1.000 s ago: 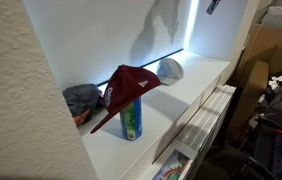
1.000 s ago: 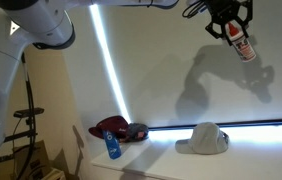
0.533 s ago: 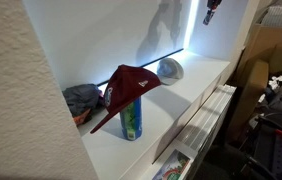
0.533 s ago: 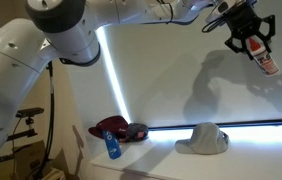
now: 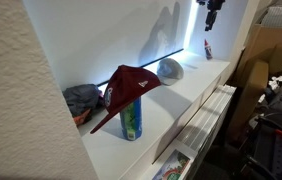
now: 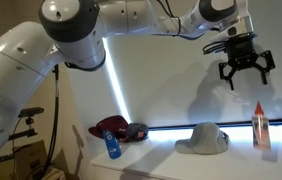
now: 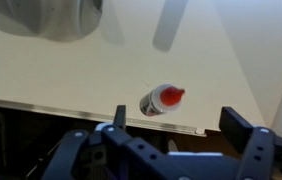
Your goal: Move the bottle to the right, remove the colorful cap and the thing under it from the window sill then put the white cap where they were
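Bottle (image 6: 259, 125), slim and pale with a red top, is in mid-air above the far right end of the white window-sill worktop (image 6: 166, 164), free of the pincer.

Starting from the left, in an exterior view a crumpled grey cloth thing (image 5: 79, 99) lies at the far end of the worktop (image 5: 186, 92). It is partly hidden behind a dark red baseball cap (image 5: 131, 83) whose peak slopes downward. A blue and green can (image 5: 131, 122) stands upright right by that cap; the two touch. In an exterior view the can (image 6: 113, 148) stands in front of the dark red baseball cap (image 6: 114, 127).

Farther right, well apart from these, a white fabric cap (image 6: 206, 138) rests on the worktop. The bottle is near it on its right.

Above the bottle, and clear of it, hangs the black pincer (image 6: 246, 73) at the end of the white robot arm (image 6: 71, 25). Its fingers are spread apart and hold nothing.

In the wrist view the bottle (image 7: 161, 100) is seen from above in mid-air over the sill, beyond the pincer (image 7: 176, 128). The white fabric cap (image 7: 41, 15) is a blur at the upper left.
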You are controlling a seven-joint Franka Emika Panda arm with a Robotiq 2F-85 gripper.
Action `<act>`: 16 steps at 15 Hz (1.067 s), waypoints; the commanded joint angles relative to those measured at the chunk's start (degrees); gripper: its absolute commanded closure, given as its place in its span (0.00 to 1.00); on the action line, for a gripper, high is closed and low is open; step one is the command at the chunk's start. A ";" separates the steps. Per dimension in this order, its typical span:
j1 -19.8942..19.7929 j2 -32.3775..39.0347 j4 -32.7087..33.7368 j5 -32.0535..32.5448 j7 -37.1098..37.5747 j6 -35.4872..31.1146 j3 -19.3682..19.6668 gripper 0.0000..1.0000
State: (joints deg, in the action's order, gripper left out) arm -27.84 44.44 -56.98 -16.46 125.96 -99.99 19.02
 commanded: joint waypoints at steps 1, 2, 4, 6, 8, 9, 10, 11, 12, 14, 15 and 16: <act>2.09 -6.12 -13.27 1.79 -7.24 -0.46 -0.27 0.00; 2.67 -7.11 -15.82 2.09 -7.53 -1.12 0.07 0.00; 1.88 -3.07 -9.71 1.42 -5.59 -0.04 0.03 0.00; 2.20 -3.92 -11.75 1.61 -6.01 -0.06 0.05 0.00; 2.25 -4.51 -12.36 1.62 -6.13 -0.06 0.05 0.00; 2.26 -4.81 -12.61 1.62 -6.18 -0.06 0.05 0.00; 2.28 -5.05 -12.81 1.62 -6.20 -0.06 0.05 0.00; 2.28 -5.09 -12.83 1.62 -6.21 -0.06 0.05 0.00; 2.28 -5.09 -12.85 1.62 -6.22 -0.06 0.05 0.00; 3.60 -5.59 -14.34 2.68 -8.47 -1.13 -0.59 0.00; 6.29 -6.28 -16.68 5.38 -10.03 -2.22 -0.73 0.00; 8.26 -7.23 -18.91 6.67 -10.49 -3.18 -1.24 0.00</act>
State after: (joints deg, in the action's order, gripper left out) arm -24.60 39.48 -70.10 -13.59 117.81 -100.12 18.62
